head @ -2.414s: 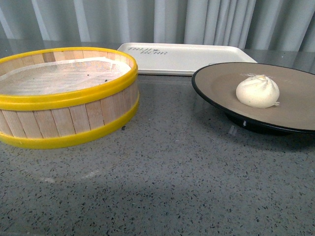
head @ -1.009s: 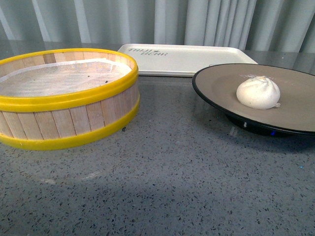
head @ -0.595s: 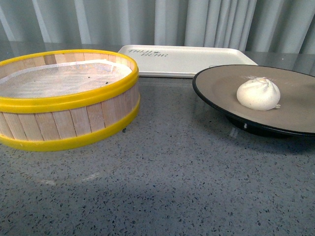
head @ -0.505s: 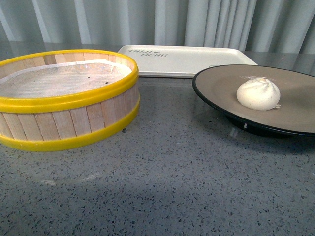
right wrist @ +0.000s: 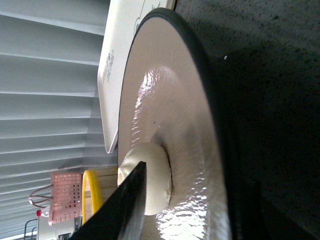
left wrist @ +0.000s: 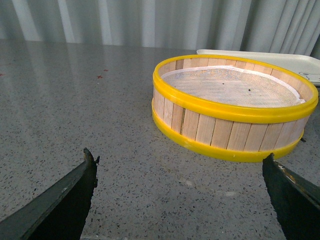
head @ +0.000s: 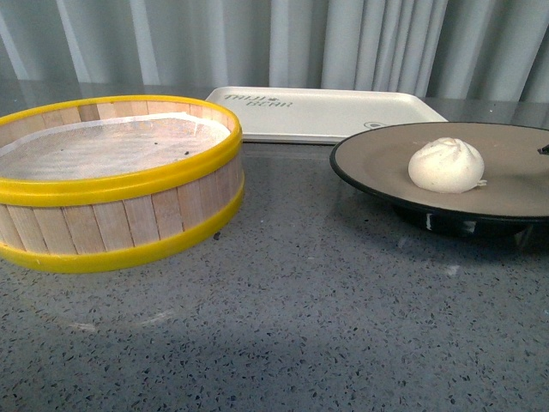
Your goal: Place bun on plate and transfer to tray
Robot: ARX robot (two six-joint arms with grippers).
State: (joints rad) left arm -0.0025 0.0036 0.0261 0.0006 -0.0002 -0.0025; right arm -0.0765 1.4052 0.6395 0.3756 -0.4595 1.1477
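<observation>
The white pleated bun (head: 446, 165) sits on the grey-brown plate (head: 373, 154) at the right, near its middle. The white tray (head: 343, 112) lies behind the plate, against the curtain. My right gripper (right wrist: 195, 180) is shut on the plate's near rim, one finger over the inside and one under it. Only a dark tip shows at the right edge of the front view. In the right wrist view the bun (right wrist: 157, 175) sits just beyond the upper finger, with the plate (right wrist: 165, 100) and tray (right wrist: 117, 65) beyond. My left gripper (left wrist: 179, 156) is open and empty.
A yellow-rimmed wooden steamer basket (head: 120, 184) with a white liner stands at the left, and my left gripper is just before it (left wrist: 230, 115). The grey speckled table (head: 300, 326) spreads in front. A pink mesh thing (right wrist: 65, 197) stands far behind.
The plate with the bun has shifted a little to the left and shows flatter, more edge-on. The basket and tray show slightly lower in the front view.
</observation>
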